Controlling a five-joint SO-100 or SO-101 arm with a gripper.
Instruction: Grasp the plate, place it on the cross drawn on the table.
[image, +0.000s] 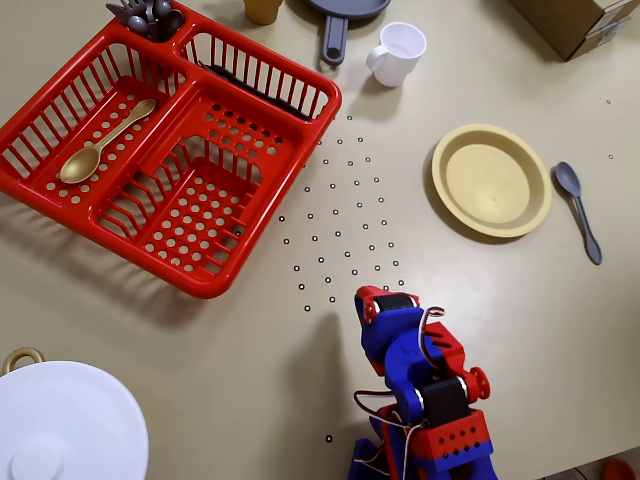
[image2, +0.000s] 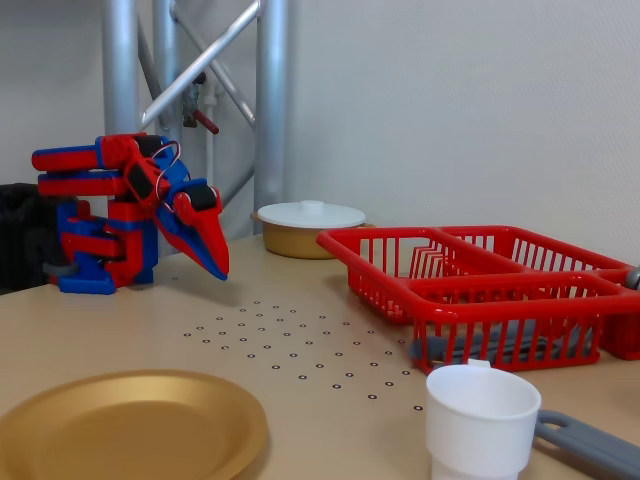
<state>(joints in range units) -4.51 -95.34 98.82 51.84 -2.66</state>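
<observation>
The gripper is hanging folded near the base, its jaws pressed together and holding nothing. The plate is sitting untouched, well apart from it beside a spoon. No cross is showing, only small dots; everything is remaining to do.

A gold spoon is lying in the red basket; a white cup is standing nearby.
</observation>
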